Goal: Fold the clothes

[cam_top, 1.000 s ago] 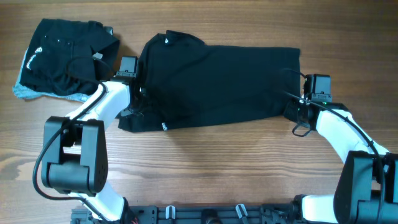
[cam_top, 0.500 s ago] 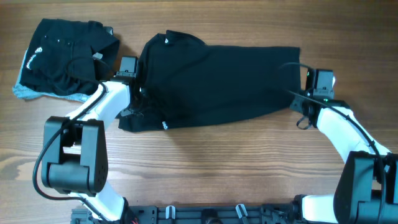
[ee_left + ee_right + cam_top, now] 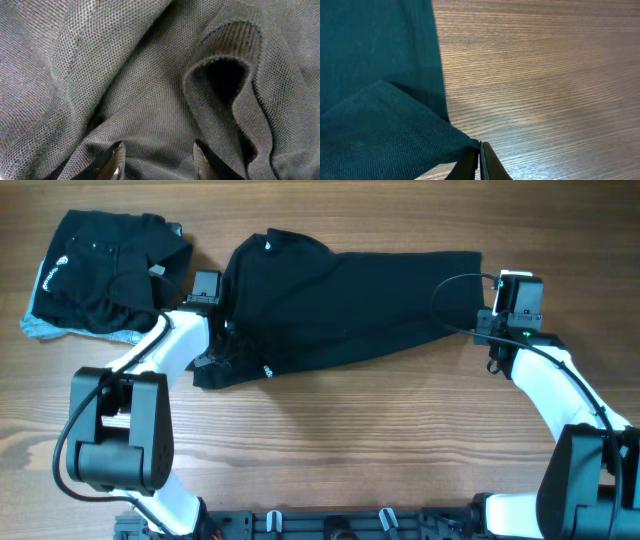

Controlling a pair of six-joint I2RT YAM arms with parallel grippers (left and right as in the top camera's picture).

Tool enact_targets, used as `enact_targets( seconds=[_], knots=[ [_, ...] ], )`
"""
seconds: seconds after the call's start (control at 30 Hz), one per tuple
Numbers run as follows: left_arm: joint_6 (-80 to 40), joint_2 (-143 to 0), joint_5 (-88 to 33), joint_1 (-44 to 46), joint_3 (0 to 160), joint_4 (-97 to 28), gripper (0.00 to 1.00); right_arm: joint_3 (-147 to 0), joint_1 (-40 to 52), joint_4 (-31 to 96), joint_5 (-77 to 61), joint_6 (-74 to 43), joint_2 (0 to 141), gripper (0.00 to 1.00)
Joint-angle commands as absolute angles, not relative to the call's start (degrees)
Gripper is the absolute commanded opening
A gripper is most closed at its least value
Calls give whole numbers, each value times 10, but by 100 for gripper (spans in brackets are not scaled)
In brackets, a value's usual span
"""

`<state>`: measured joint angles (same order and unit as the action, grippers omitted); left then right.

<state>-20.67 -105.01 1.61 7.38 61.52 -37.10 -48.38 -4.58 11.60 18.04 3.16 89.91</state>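
Observation:
A large black shirt (image 3: 340, 310) lies spread across the middle of the table, its small white neck label (image 3: 268, 246) at the far left end. My left gripper (image 3: 222, 330) is buried in the bunched left edge. In the left wrist view, its fingertips (image 3: 117, 162) stand apart with shirt fabric (image 3: 150, 90) lying beneath the open gap of the left gripper (image 3: 158, 161). My right gripper (image 3: 482, 330) is shut on the shirt's near right corner (image 3: 455, 137) and holds it off the wood. The right gripper (image 3: 480, 150) has its jaws pressed together on the cloth.
A folded pile of black garments (image 3: 100, 275) with a white round logo and a pale grey edge sits at the far left. Bare wooden table (image 3: 350, 450) stretches in front of the shirt and to the right (image 3: 545, 75). Both arm bases stand at the near edge.
The right gripper closed on the shirt's near right corner and moved toward the far side, pulling that lower edge up and back. The left arm stayed put.

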Motion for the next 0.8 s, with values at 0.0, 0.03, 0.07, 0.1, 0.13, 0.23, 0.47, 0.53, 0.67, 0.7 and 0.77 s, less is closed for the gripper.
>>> enact_targets(
  seconds=[0.0, 0.03, 0.07, 0.1, 0.13, 0.23, 0.47, 0.53, 0.67, 0.7, 0.77],
  knots=[
    [-199, -1049, 25, 69, 618, -371, 44, -497, -60, 98, 238, 39, 900, 4],
    [-199, -1049, 25, 69, 618, -371, 44, -497, -65, 94, 238, 38, 900, 4],
    [-199, -1049, 25, 69, 618, -371, 44, -497, -70, 90, 238, 28, 900, 5],
    [-199, -1049, 26, 69, 618, -371, 44, -497, -75, 90, 236, 23, 900, 9],
    [-199, -1049, 26, 69, 618, -371, 44, -497, -77, 90, 236, 15, 900, 17],
    [-199, -1049, 26, 69, 618, -371, 45, -497, -80, 81, 236, 8, 900, 31],
    [-199, -1049, 26, 69, 618, -371, 47, -497, -80, 144, -53, -46, 894, 45],
    [-199, -1049, 26, 69, 618, -371, 47, -494, -77, 204, -89, -107, 900, 50],
    [-199, -1049, 26, 69, 618, -371, 49, -490, -76, 258, -89, -123, 932, 42],
    [-199, -1049, 26, 69, 618, -371, 49, -490, -76, 261, -90, -130, 942, 42],
    [-199, -1049, 26, 69, 618, -371, 49, -490, -76, 245, -140, -133, 967, 30]
  ],
)
